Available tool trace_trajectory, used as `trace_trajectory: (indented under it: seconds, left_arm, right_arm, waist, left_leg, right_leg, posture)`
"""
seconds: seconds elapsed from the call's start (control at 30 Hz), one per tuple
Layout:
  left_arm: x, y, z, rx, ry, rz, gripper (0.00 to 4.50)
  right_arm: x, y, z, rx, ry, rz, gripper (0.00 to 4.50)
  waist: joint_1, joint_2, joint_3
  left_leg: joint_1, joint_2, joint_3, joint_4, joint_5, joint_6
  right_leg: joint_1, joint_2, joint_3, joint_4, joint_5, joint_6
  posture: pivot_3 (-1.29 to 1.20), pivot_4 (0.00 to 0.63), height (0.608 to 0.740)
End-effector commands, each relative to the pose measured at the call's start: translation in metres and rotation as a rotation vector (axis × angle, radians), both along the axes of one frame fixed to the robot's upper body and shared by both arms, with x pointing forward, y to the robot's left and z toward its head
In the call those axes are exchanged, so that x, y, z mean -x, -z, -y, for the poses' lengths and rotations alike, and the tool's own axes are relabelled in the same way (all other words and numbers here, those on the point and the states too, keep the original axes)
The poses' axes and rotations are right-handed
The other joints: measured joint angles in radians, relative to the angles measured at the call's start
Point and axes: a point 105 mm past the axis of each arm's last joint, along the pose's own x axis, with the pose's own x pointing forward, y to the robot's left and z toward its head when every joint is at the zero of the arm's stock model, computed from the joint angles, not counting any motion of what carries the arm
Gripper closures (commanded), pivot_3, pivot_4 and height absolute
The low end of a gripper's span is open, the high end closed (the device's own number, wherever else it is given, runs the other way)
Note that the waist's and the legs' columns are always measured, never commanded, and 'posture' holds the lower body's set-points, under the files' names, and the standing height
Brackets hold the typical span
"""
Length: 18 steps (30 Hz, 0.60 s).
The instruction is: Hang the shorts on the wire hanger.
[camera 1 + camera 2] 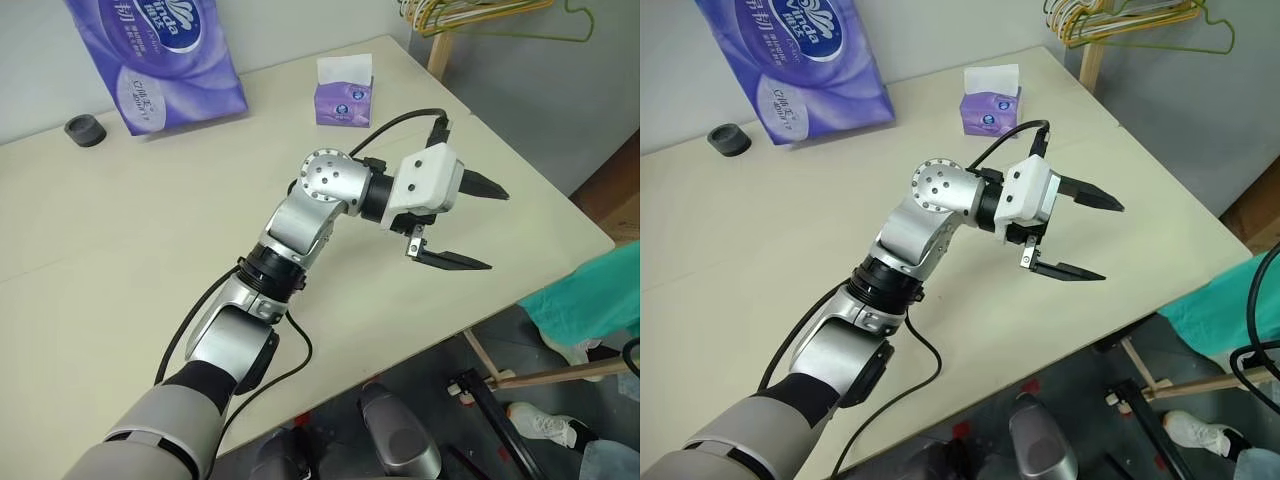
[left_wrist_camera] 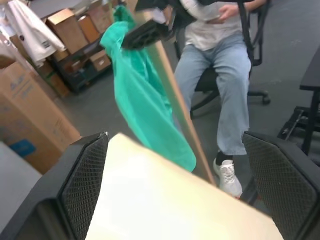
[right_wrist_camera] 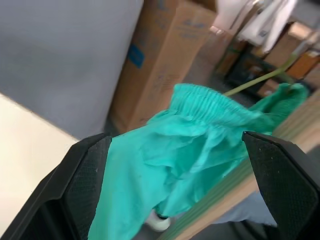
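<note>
The teal-green shorts hang off the table's right side, with their gathered waistband up. A thin olive-green wire hanger runs out of the waistband. In the head views a corner of the shorts shows at the right edge. My right gripper is open, its fingers wide on either side of the cloth and not pressing it. My left gripper is open and empty. It hovers over the table's right part and points toward the shorts.
The cream table carries a purple tissue pack, a small tissue box and a black cap. Bunched wire hangers hang at the far right. A wooden rail stands by the shorts. A seated person is beyond.
</note>
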Motion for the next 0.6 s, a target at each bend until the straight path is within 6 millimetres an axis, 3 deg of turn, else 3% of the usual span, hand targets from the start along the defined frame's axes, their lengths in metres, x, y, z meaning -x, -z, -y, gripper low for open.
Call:
trace_trajectory:
  seconds: [0.03,0.2,0.3,0.43,0.6]
  left_arm:
    - [-0.008,-0.003,-0.008,0.02,-0.056,0.012,0.0]
    - [-0.036,0.0,-0.034,0.023,-0.224,-0.03,0.0]
    - [-0.077,0.001,-0.068,0.095,-0.519,-0.062,0.0]
    - [-0.111,0.006,-0.115,0.194,-0.865,-0.096,0.0]
    - [-0.12,0.031,-0.176,0.35,-1.205,-0.298,0.0]
  right_arm:
    - [-0.013,-0.013,-0.036,0.118,-0.194,0.054,0.04]
    - [-0.035,-0.014,-0.061,0.139,-0.403,0.078,0.04]
    - [-0.06,-0.005,-0.064,0.07,-0.506,0.099,0.04]
    - [-0.091,0.0,-0.076,0.083,-0.659,0.152,0.04]
    - [-0.126,0.022,-0.099,0.093,-0.824,0.171,0.04]
  waist:
    - [-0.004,0.0,0.0]
    - [-0.004,-0.001,0.0]
    - [-0.005,-0.004,-0.002]
    - [0.002,-0.005,-0.005]
    - [0.034,-0.003,-0.022]
  left_leg:
    - [0.001,0.0,0.0,0.0,0.0,0.0]
    - [0.004,0.001,-0.003,0.001,0.001,0.001]
    - [0.005,0.001,-0.003,0.001,0.001,0.001]
    - [0.006,0.001,-0.004,0.002,0.001,0.001]
    - [0.004,0.001,-0.008,0.002,0.001,0.0]
  right_leg:
    - [0.0,0.0,0.0,0.0,0.0,0.0]
    - [0.0,0.001,-0.001,0.004,0.001,0.0]
    - [0.0,0.001,-0.001,0.005,0.001,-0.001]
    - [-0.001,0.0,-0.001,0.006,0.002,-0.001]
    - [-0.003,-0.001,-0.007,0.008,0.002,-0.002]
  posture:
    - [-0.5,0.21,0.74]
    - [-0.48,0.211,0.74]
    - [-0.45,0.21,0.74]
    - [-0.38,0.198,0.74]
    - [-0.28,0.163,0.74]
